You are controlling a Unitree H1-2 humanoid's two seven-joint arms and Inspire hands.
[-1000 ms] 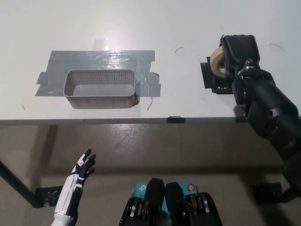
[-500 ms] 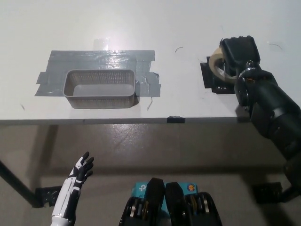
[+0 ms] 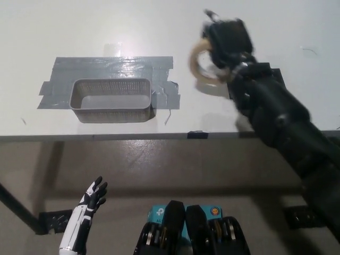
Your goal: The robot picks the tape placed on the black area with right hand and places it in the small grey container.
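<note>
- Black right hand point(image 3: 227, 38) is gripping the beige tape ring point(image 3: 202, 62) above the white desk point(image 3: 64, 26), between the grey mesh container point(image 3: 111, 99) and the desk's right edge.
- White left hand point(image 3: 91, 195) is hanging open below the desk's front edge, over the grey floor point(image 3: 175, 170).

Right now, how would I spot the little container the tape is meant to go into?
Find the white table, then the patch of grey duct tape on its left half. The small grey container sits on that patch: a mesh-walled rectangular basket, the only raised thing there.
</note>
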